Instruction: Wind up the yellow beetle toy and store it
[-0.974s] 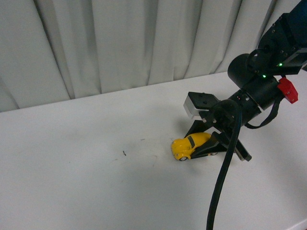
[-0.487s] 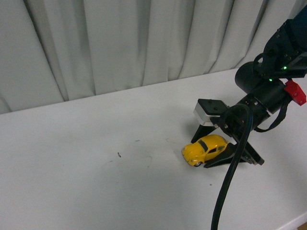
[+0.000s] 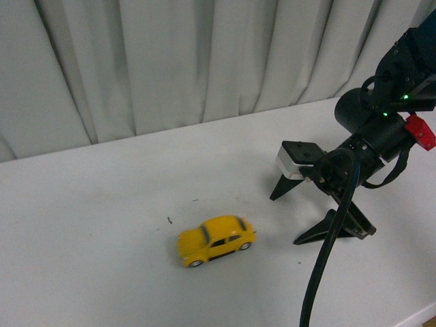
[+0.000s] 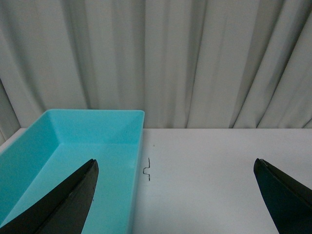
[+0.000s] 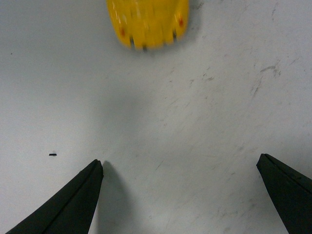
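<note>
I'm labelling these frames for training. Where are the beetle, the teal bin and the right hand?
beetle (image 3: 216, 240), front view, on its side door.
bin (image 4: 92, 127), left wrist view, on an inner wall.
right hand (image 3: 283, 221), front view, midway between its open fingertips.

a white table (image 3: 102, 272) bears a small dark speck (image 3: 169, 219); a pale pleated curtain (image 3: 170, 61) hangs behind it
</note>
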Controlling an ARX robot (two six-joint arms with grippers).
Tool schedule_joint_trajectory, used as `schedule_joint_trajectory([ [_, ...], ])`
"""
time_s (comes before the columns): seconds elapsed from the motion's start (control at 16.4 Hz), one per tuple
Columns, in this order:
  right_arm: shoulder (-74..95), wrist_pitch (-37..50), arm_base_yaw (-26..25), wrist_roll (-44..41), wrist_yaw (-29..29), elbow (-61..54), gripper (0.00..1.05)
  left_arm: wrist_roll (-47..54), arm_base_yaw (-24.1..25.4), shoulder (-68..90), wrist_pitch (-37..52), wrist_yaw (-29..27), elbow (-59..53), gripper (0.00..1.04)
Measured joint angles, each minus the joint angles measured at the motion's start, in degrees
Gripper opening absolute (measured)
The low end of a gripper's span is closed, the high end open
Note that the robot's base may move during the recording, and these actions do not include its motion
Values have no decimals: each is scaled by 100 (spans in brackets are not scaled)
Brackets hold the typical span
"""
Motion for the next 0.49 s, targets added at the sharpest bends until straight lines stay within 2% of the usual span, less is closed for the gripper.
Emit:
schedule_joint_trajectory([
  [0.49, -28, 44, 0, 13, 2, -44, 98, 0, 0, 0, 0, 2, 0, 98],
])
